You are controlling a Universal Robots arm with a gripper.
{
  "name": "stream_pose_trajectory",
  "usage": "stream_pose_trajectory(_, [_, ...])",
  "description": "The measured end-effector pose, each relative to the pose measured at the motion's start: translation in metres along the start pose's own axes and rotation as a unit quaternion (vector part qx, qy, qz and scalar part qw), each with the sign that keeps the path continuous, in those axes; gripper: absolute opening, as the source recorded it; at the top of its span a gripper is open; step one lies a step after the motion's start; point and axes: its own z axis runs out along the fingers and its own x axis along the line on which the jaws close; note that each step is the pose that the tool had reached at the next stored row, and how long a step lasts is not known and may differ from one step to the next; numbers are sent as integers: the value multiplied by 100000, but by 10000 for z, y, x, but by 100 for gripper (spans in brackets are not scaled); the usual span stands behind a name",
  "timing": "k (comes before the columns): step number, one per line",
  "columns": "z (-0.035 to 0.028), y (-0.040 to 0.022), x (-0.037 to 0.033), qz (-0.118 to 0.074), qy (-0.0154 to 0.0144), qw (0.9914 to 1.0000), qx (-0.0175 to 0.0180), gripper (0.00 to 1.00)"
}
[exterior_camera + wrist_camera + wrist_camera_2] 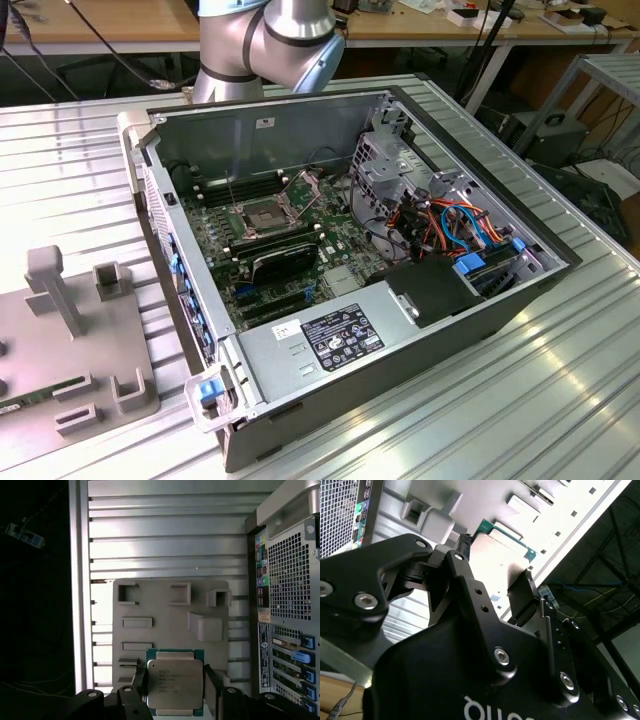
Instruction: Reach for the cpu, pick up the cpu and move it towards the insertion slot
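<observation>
The cpu (175, 682) is a pale silvery square on a green edge, and it sits between the two black fingers of my gripper (175, 680), which is shut on its opposite edges. It hangs well above the grey fixture plate (170, 615). In the second wrist view the cpu (501, 547) shows from the side, clamped between the fingertips (465, 542) of the gripper (496, 560). The insertion slot (262, 215) is a silver-framed square socket with a dark centre on the motherboard inside the open computer case, with its metal bracket (300, 185) hinged up.
The grey fixture plate (80, 340) with raised blocks lies at the exterior view's left, beside the case wall (160, 230). Inside the case are a black card (285, 262), a drive cage (385, 165), coloured cables (450, 225) and a power supply (330, 335). The arm's joint (270, 40) rises behind the case.
</observation>
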Motion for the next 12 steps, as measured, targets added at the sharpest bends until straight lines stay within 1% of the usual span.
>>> stream_pose_trajectory(3, [0, 2, -67, 1, 4, 100000, 2, 55])
stream_pose_trajectory(6, [2, 5, -174, -5, 0, 100000, 2, 55])
stream_pose_trajectory(12, [3, 8, -297, -1, 2, 100000, 3, 55])
